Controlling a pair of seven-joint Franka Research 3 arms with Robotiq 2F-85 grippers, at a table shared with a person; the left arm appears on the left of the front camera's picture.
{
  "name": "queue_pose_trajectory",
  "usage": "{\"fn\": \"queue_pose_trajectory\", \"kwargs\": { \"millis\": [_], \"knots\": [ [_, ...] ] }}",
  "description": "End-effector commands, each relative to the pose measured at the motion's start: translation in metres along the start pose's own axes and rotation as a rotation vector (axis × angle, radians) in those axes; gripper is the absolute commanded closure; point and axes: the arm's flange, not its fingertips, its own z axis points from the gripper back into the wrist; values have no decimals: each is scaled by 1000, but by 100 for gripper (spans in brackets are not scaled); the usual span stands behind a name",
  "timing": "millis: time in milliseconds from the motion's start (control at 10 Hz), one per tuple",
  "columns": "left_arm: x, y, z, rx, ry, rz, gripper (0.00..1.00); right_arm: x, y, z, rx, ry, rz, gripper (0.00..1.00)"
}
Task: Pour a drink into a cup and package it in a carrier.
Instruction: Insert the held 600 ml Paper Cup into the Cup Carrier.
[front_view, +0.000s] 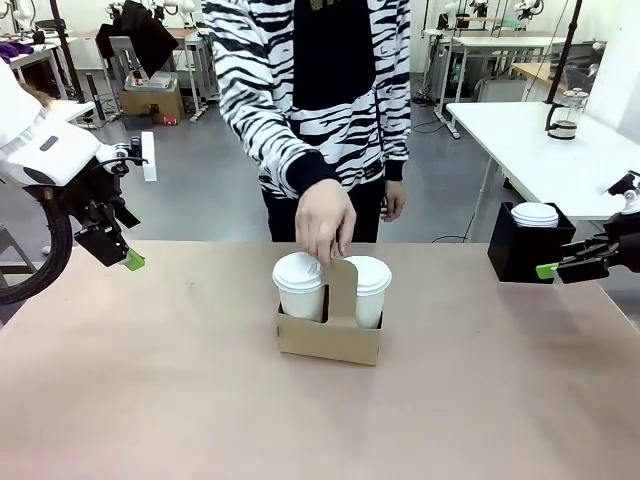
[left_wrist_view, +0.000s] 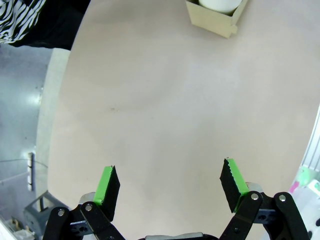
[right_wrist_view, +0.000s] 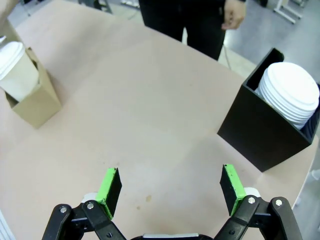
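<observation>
- I see the carrier (front_view: 329, 335) standing upright near the middle of the table (front_view: 150, 400), closer to the person's side, with its central handle rising between two slots.
- A lidded white cup (front_view: 299, 285) sits in the slot on picture left, and a second lidded cup (front_view: 368, 290) sits in the other slot; I cannot see the drink under the lids.
- The person's hand (front_view: 324, 222) reaches down from the far side and its fingertips meet the top of the carrier's handle, between the two cups.
- From my left wrist camera, the left gripper (left_wrist_view: 170, 187) hangs above bare tabletop with its fingers spread wide and nothing between them; a corner of the carrier shows at the top edge.
- In the front view that gripper is at the table's left edge, well apart from the carrier.
- My right gripper (right_wrist_view: 170, 187) is likewise released and empty, over the table's right part.
- Just beside it, at the far right corner, a black box (right_wrist_view: 260, 132) holds a stack of white lids (right_wrist_view: 292, 97).
</observation>
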Motion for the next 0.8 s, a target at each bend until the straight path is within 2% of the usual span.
{"fn": "queue_pose_trajectory", "kwargs": {
  "millis": [0,700],
  "knots": [
    [1,1,1,0,0,8,0,-1,-1,1,8,-6,28,0],
    [1,1,1,0,0,8,0,-1,-1,1,8,-6,28,0]
  ]
}}
